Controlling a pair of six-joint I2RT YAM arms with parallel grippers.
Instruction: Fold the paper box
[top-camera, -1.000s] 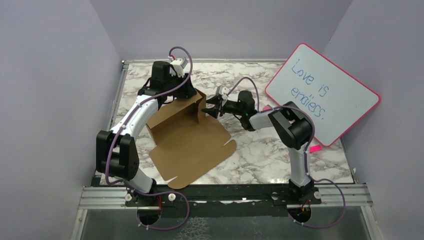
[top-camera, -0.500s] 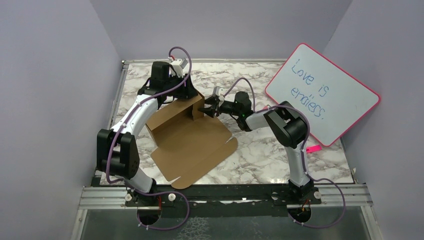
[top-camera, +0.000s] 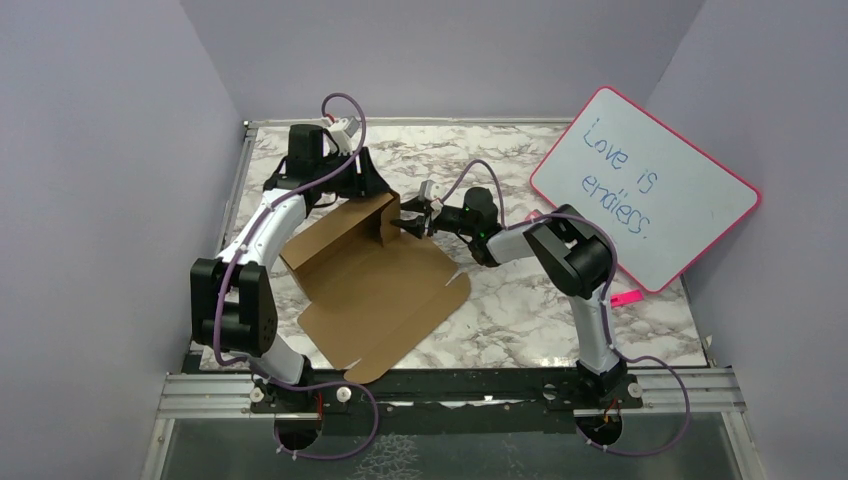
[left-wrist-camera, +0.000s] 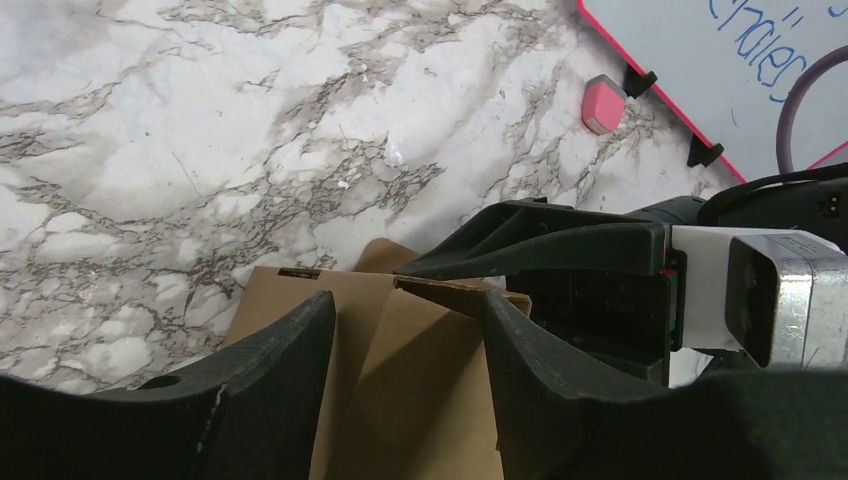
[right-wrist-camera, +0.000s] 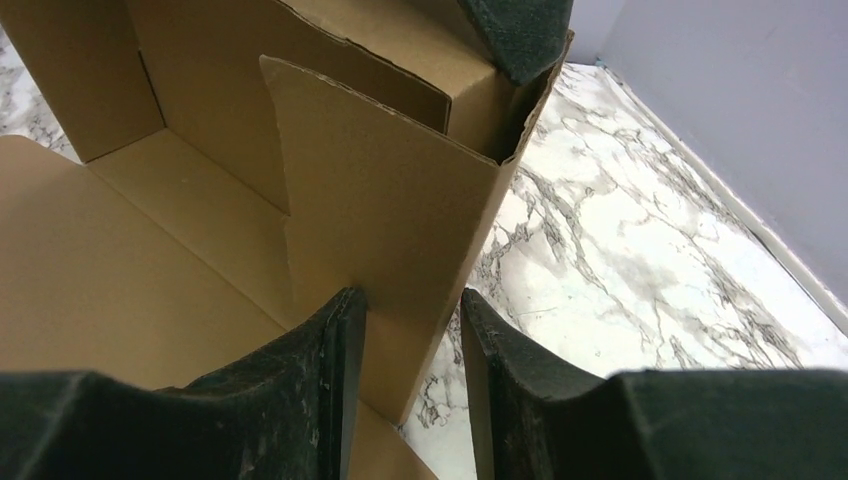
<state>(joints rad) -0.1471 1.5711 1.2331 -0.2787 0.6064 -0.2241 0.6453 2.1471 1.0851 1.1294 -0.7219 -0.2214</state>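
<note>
Both arms have shifted slightly left over the last second, and the paper box's raised corner has moved slightly left with them. The left gripper (left-wrist-camera: 410, 315) sits at the top of that raised corner. Its jaws are spread, one dark finger (left-wrist-camera: 270, 370) on each side of the cardboard fold, and brown board fills the gap between them. Whether either pad presses the board I cannot tell. The right gripper (right-wrist-camera: 408, 300) comes in from the right and meets the same corner lower down. Its jaws are partly spread and straddle the lower edge of the upright side flap. Its left finger (right-wrist-camera: 320, 370) lies against the flap's face, while a sliver of marble shows between the cardboard edge and the other finger. In the right wrist view, the tip of a left-arm finger rests on the very top of the corner, so the two grippers are close together there, one above the other. Outward from them, the box's back wall stands up along the far side. Its wide base and front flap lie flat on the marble table (top-camera: 520, 300), reaching toward the near edge between the two arm bases. A small pink block (left-wrist-camera: 602, 103) lies just beside the foot of the pink-rimmed whiteboard, which leans at the table's far right, well apart from the box.
</note>
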